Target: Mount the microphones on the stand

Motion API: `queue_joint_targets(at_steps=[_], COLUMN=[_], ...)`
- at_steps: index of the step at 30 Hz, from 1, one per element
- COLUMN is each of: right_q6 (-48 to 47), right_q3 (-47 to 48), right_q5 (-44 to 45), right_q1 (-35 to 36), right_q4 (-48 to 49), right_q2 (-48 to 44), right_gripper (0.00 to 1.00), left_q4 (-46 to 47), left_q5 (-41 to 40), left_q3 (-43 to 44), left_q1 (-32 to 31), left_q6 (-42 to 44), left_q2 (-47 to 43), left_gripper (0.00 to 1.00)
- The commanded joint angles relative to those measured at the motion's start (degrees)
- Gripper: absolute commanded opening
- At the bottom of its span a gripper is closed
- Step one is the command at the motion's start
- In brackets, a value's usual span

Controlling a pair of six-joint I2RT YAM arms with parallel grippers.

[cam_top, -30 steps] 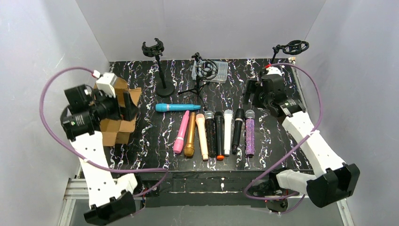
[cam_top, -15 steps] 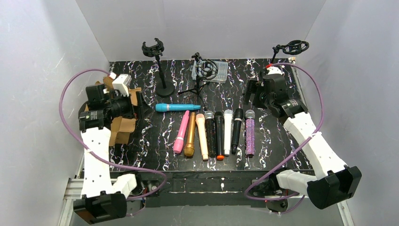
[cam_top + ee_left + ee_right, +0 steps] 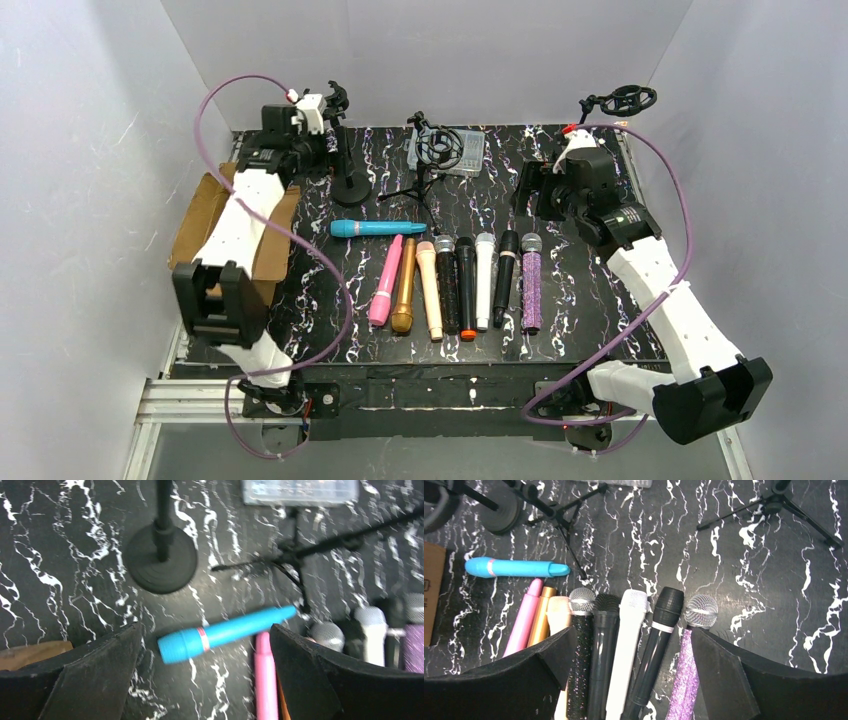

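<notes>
Teal-blue microphone (image 3: 225, 632) sits below left gripper (image 3: 205, 628), jaws wide open. Long axis runs finger-to-finger, likely needs wrist turn. Right gripper (image 3: 633, 630) open, farther off.

PLACE: you're looking at a robotics lab cell | SIGNS: bare white enclosure walls (image 3: 80, 90); black marbled surface (image 3: 570, 270); left arm (image 3: 235, 225) and right arm (image 3: 665, 290) mounted along an aluminium frame rail (image 3: 160, 398)

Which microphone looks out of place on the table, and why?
The blue microphone: it lies sideways behind the row, near the round-based stand, while the other microphones lie side by side, lengthwise. Nothing looks spilled or broken.
</notes>
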Motion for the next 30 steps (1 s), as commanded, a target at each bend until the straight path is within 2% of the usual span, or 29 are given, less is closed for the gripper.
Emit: queue_joint_targets(at_steps=[1,6,12,16,20,25,30], right_q6=[-2.7,-4.5,-5.9,-6.8,-7.3,-7.8,-8.6], right_q3=[2.7,3.4,2.4,1.6,0.6,-0.3,-0.8], right_q5=[-3.1,-7.0,-10.5,-11.2,-11.5,-12.4,-12.0], right_q1=[-0.2,-0.2,0.0,0.1,0.1,0.2,0.2], right_q4=[5.7,9.3,13.0,13.9,14.7,15.3,15.3], right_q2=[-2.2,-0.9,-0.2,0.1,0.2,0.4,0.1], right_gripper=[0.91,0.87,0.82,0.78,0.75,0.73,0.71], left_q4=[6.1,9.0,13.0,17.4,20.2,23.3,25.0], left_q5=[-10.7,-14.5,-14.2,-15.0,-15.5,-13.7,-9.7], left_q3=[5.8,13.8,17.6,15.7,13.1,10.6,10.2], left_q1=[-1.6,-2.7,-3.7,-3.9,-3.9,-3.9,-3.9], left_q6=[-0.5,-0.2,1.9,3.8,6.3,8.0,10.1], left_q2=[7.2,16.5,22.8,23.7,23.1,20.7,18.4], left_gripper=[0.96,0.88,0.78,0.57,0.27,0.01,0.00])
